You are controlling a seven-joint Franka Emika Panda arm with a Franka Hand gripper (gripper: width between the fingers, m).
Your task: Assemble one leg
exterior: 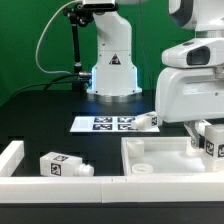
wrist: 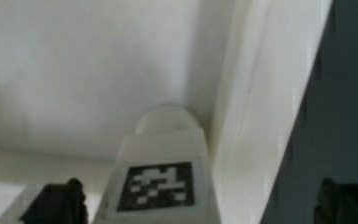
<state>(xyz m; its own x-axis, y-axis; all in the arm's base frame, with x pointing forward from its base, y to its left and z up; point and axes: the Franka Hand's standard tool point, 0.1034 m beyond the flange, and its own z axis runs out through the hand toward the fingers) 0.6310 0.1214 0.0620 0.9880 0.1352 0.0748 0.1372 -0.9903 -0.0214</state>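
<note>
Black tabletop (exterior: 40, 120) is spreading across the scene, with the arm's white base (exterior: 112, 62) glowing blue at the back. On it the marker board (exterior: 105, 124) is lying flat, and one white leg (exterior: 146, 121) is resting just at its edge on the exterior view's right. Another leg (exterior: 66, 165) is lying on its side down front, near the white rail (exterior: 45, 183). Over on the exterior view's right the big white panel (exterior: 160, 158) with its raised rim is sitting on the tabletop, and the end effector (exterior: 205, 138) is hanging right over it. It is open around the leg (exterior: 213, 140), tag facing out, low above the panel's floor. The wrist view is confirming it: the leg (wrist: 160, 170) is sitting between the two dark fingertips (wrist: 55, 203), pointing at the panel's inner corner (wrist: 208, 95), whether touching it I cannot tell.
</note>
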